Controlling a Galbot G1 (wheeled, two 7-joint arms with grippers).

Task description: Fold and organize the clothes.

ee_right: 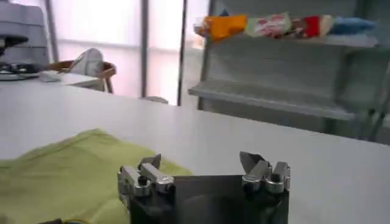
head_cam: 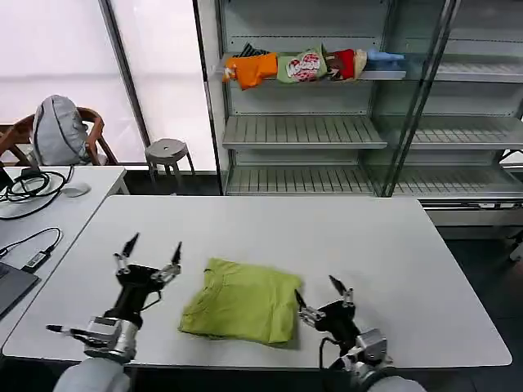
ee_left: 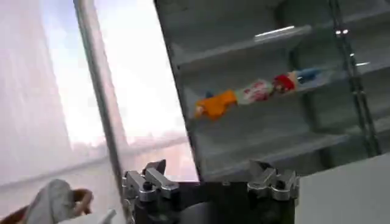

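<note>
Already folded, shirt sits between my grippers

I see the shirt (head_cam: 243, 300), soft lime cotton in a rough rectangle, lying on the white table (head_cam: 392, 253), long axis across me. My right gripper (head_cam: 322, 304) is just beside its right edge, fingers wide; my left gripper (head_cam: 150, 258) stands farther off, also spread wide, empty.

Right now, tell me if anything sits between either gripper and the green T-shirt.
Nothing visible does. The lime-green T-shirt lies folded on the white table, with bare tabletop between it and the left gripper and the right gripper, both with jaws open.
</note>
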